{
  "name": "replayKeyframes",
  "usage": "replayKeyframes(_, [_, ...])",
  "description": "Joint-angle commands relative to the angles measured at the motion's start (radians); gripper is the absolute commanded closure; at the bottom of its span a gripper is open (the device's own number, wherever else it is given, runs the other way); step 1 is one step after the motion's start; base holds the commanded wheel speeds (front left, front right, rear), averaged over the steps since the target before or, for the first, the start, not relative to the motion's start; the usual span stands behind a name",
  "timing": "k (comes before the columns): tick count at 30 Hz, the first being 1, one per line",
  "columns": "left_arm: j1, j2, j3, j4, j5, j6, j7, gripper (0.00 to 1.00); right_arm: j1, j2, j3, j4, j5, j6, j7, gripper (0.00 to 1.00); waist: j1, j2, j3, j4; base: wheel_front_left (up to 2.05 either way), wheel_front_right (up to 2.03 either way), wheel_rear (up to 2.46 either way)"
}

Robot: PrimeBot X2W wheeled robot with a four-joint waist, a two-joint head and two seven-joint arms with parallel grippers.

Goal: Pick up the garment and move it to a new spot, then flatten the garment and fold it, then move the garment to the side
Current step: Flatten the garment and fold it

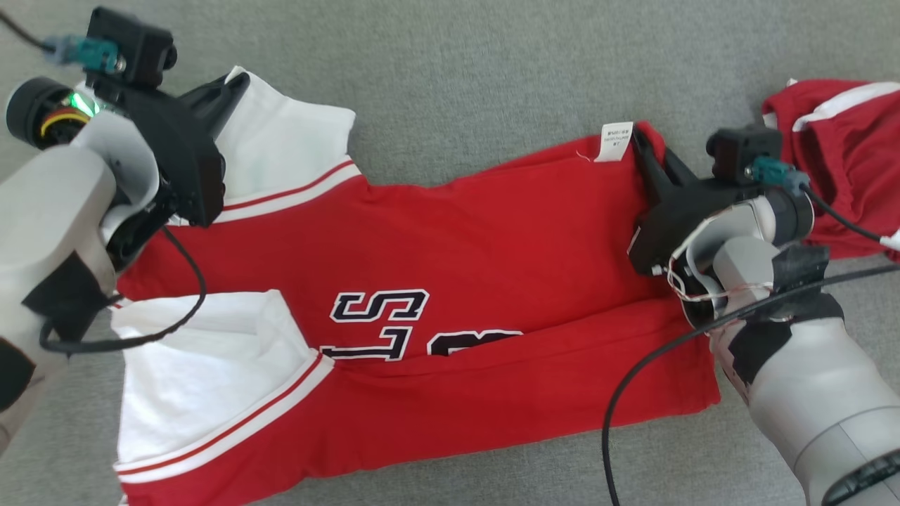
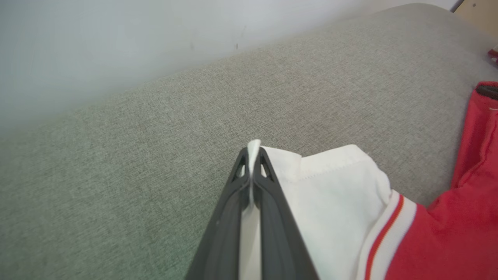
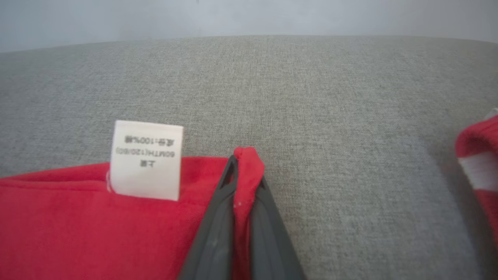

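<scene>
Nearby, a second red cloth (image 1: 844,154) with a white stripe lies just beside the right arm, apart from the garment (image 1: 450,239), and a black cable (image 1: 606,450) crosses over the garment's near right corner; a white care label (image 1: 616,142) sticks out at the far hem beside the right gripper (image 1: 638,137), whose fingers are pressed together on the red corner; the left gripper (image 1: 238,79) is closed too, pinching the edge of the far white sleeve. The garment lies spread on a grey woven surface (image 1: 492,63); behind it stands a pale plain wall (image 2: 97,46).
</scene>
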State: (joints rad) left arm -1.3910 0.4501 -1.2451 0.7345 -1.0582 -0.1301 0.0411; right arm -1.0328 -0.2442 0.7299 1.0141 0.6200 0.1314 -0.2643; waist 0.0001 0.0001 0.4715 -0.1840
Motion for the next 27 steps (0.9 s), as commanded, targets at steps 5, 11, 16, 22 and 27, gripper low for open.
replayKeyframes(5, [0.060, 0.042, -0.016, -0.056, -0.028, 0.000, -0.154, 1.00, 0.064, -0.022, -0.023, -0.007, -0.012, -0.001, 0.001, 1.00, -0.0001, -0.0001, -0.081, 0.037, 0.00, 0.00, 0.00])
replayKeyframes(11, [0.126, 0.077, -0.024, -0.134, -0.055, 0.000, -0.275, 1.00, 0.131, -0.036, -0.066, -0.020, -0.023, -0.001, 0.001, 1.00, -0.0001, -0.0001, -0.157, 0.074, 0.00, 0.00, 0.00])
replayKeyframes(16, [0.194, 0.108, -0.002, -0.202, -0.041, 0.000, -0.306, 1.00, 0.189, -0.044, -0.092, -0.051, -0.050, -0.001, 0.000, 1.00, -0.0001, -0.0001, -0.221, 0.096, 0.00, 0.00, 0.00])
replayKeyframes(22, [0.373, 0.134, 0.184, -0.336, 0.038, 0.000, -0.307, 1.00, 0.259, -0.052, -0.106, -0.072, -0.066, -0.001, 0.001, 1.00, -0.0001, -0.0001, -0.285, 0.117, 0.00, 0.00, 0.00])
replayKeyframes(27, [0.572, 0.138, 0.317, -0.438, 0.104, 0.000, -0.307, 1.00, 0.311, -0.062, -0.121, -0.092, -0.073, -0.001, 0.001, 1.00, -0.0001, -0.0001, -0.327, 0.134, 0.00, 0.00, 0.00])
